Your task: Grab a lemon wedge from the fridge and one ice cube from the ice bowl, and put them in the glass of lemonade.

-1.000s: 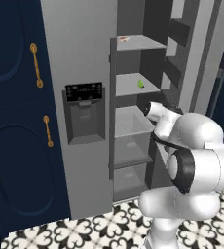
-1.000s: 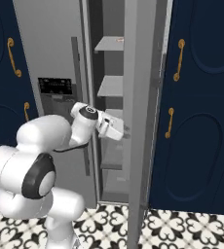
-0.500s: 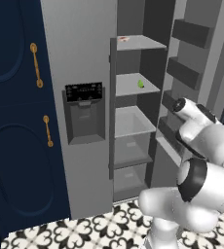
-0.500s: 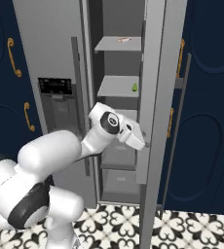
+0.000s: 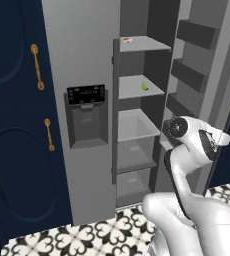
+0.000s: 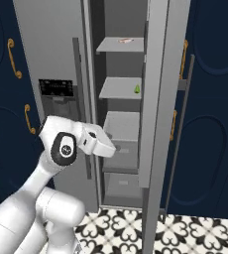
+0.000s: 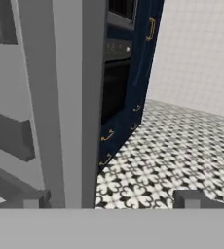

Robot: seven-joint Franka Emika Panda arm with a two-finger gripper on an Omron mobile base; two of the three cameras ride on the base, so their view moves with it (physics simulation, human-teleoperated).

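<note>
Yellow-green against the pale grey shelf, the lemon wedge [image 5: 144, 86] sits on the second shelf [image 6: 118, 89] of the open fridge [image 5: 89, 60], well above the tool [image 6: 102, 142] and deeper into the compartment. The tool stands with its jaws fully apart and holds nothing; its hand view looks sideways along the swung-out door [image 7: 70, 97] toward the patterned floor [image 7: 172, 155], not at the shelves. The step in hand appears to be the reach for the wedge, not yet begun in earnest. The next move calls for turning the tool to face the compartment, raising it to that shelf, and closing on a very small piece.
</note>
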